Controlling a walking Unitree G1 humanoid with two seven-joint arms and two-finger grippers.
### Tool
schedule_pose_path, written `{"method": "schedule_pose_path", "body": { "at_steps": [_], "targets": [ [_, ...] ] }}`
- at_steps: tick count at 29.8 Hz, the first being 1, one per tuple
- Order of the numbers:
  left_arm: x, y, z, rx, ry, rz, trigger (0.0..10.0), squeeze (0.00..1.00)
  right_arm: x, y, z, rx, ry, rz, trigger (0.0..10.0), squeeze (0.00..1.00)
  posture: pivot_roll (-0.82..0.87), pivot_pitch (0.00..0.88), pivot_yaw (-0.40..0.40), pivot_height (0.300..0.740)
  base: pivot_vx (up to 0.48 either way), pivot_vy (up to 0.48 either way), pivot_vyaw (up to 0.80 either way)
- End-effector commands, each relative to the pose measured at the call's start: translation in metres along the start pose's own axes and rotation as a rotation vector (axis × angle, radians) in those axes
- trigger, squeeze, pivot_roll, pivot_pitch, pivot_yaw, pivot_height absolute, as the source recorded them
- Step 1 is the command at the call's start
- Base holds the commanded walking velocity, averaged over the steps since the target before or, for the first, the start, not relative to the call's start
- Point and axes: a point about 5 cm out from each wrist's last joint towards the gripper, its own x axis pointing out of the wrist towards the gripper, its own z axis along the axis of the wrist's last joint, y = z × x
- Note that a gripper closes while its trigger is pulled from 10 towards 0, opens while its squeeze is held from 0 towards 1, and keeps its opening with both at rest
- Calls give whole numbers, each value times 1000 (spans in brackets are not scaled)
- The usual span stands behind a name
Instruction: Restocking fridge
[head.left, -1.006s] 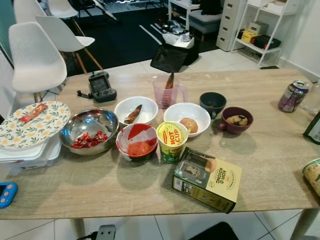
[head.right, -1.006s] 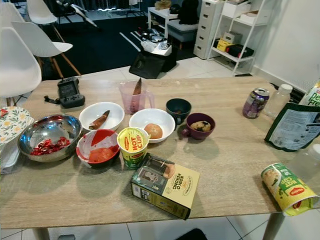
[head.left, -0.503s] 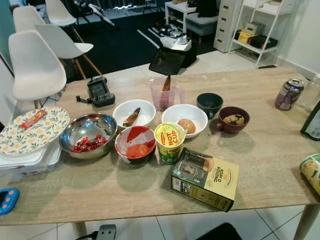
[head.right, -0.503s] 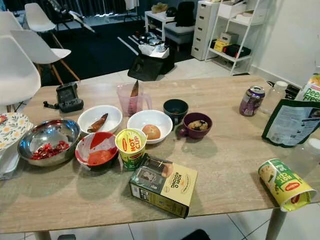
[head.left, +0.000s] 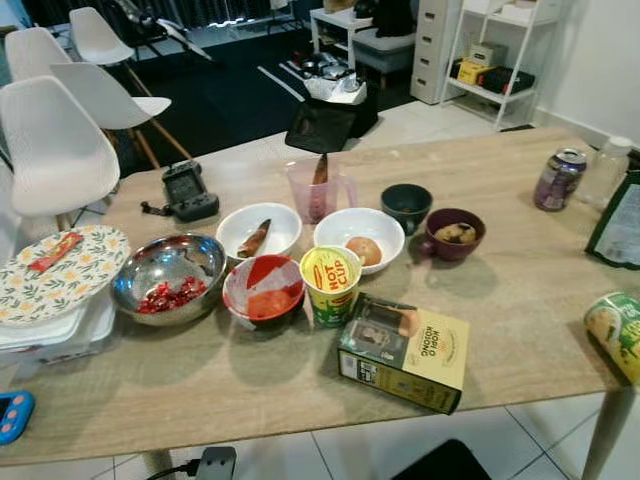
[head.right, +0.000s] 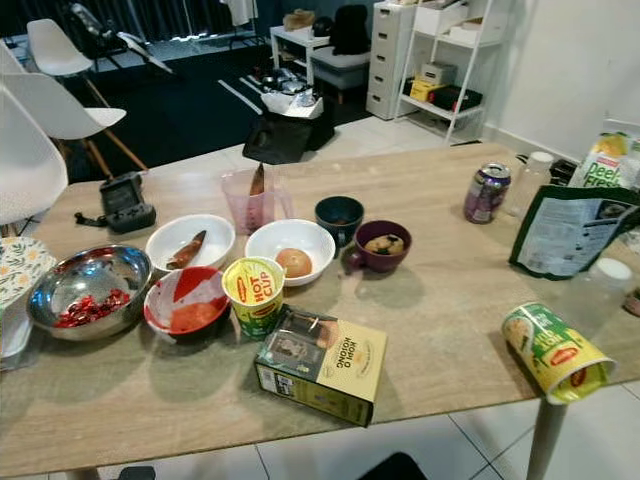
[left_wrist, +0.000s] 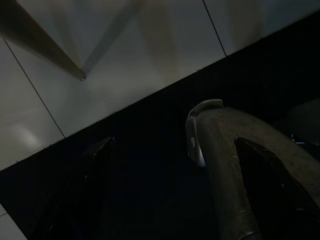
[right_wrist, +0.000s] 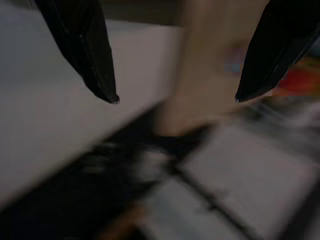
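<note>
Wooden table (head.left: 520, 250): yellow coffee box (head.left: 404, 352) lying flat near front edge, long axis slanting left-to-right; upright Hot Cup (head.left: 331, 285) just behind. Left gripper (left_wrist: 175, 195) and right gripper (right_wrist: 175, 100): fingers spread, empty.

Long black fingers (right_wrist: 90, 45) — tapered, pointed

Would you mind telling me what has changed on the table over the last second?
Nothing on the table has moved; the head camera has shifted, so the whole scene slides and more of the right side shows. The HOT CUP noodle cup, the yellow box, the bowls and the soda can keep their places. Neither gripper has taken hold of anything.
</note>
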Motion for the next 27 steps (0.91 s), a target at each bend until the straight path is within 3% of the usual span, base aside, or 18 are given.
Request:
{"method": "schedule_pose_path", "body": {
  "at_steps": [1, 2, 3, 4, 6, 9, 10, 11, 12, 13, 14, 17, 20, 22, 27],
  "targets": [
    [-1, 6, 0, 17, 6, 12, 10000, 0, 4, 21, 5, 63, -15, 202, 10000, 0, -85, 0, 26, 740, 0, 0, 0],
    [-1, 6, 0, 17, 6, 12, 10000, 0, 4, 21, 5, 63, -15, 202, 10000, 0, -85, 0, 26, 740, 0, 0, 0],
    [-1, 6, 0, 17, 7, 12, 10000, 0, 4, 36, 7, 90, -23, 344, 10000, 0, -85, 0, 27, 740, 0, 0, 0],
    [-1, 6, 0, 17, 7, 12, 10000, 0, 4, 36, 7, 90, -23, 344, 10000, 0, -85, 0, 27, 740, 0, 0, 0],
    [-1, 6, 0, 20, 9, 13, 10000, 0, 1, 59, 12, 126, -36, 592, 10000, 0, -85, 0, 30, 740, 0, 0, 0],
    [-1, 6, 0, 21, 9, 13, 10000, 0, -2, 65, 13, 135, -38, 675, 10000, 0, -85, 0, 30, 740, 0, 0, 0],
    [-1, 7, -1, 21, 10, 13, 10000, 0, -7, 71, 14, 121, -28, 781, 10000, 0, -83, 0, 27, 740, 0, 0, 0],
    [-1, 7, -1, 21, 10, 13, 10000, 0, -7, 71, 14, 121, -28, 781, 10000, 0, -83, 0, 27, 740, 0, 0, 0],
    [-1, 7, -1, 21, 10, 13, 10000, 0, -13, 76, 15, 90, -9, 888, 10000, 0, -84, 0, 25, 740, 0, 0, 0],
    [-1, 7, -1, 21, 10, 13, 10000, 0, -13, 76, 15, 90, -9, 888, 10000, 0, -84, 0, 25, 740, 0, 0, 0],
    [-1, 6, -1, 22, 10, 13, 10000, 0, -18, 78, 17, 59, 11, 977, 10000, 0, -85, 0, 23, 740, 0, 0, 0],
    [-1, 5, -2, 23, 12, 10, 10000, 0, -24, 77, 19, -21, 84, 1069, 10000, 0, -92, 0, 20, 740, 0, 0, 0],
    [-1, 5, -2, 24, 13, 9, 10000, 0, -25, 75, 19, -59, 121, 1084, 10000, 0, -93, 0, 20, 740, 0, 0, 0],
    [-1, 4, -3, 30, 17, 5, 10000, 0, -27, 62, 21, -122, 216, 1080, 10000, 0, -99, 0, 14, 740, 0, 0, 0],
    [-1, 4, -4, 36, 19, 4, 10000, 0, -35, 49, 29, -145, 282, 1111, 10000, 0, -104, 0, 13, 740, 0, 0, 0]
  ]
}}
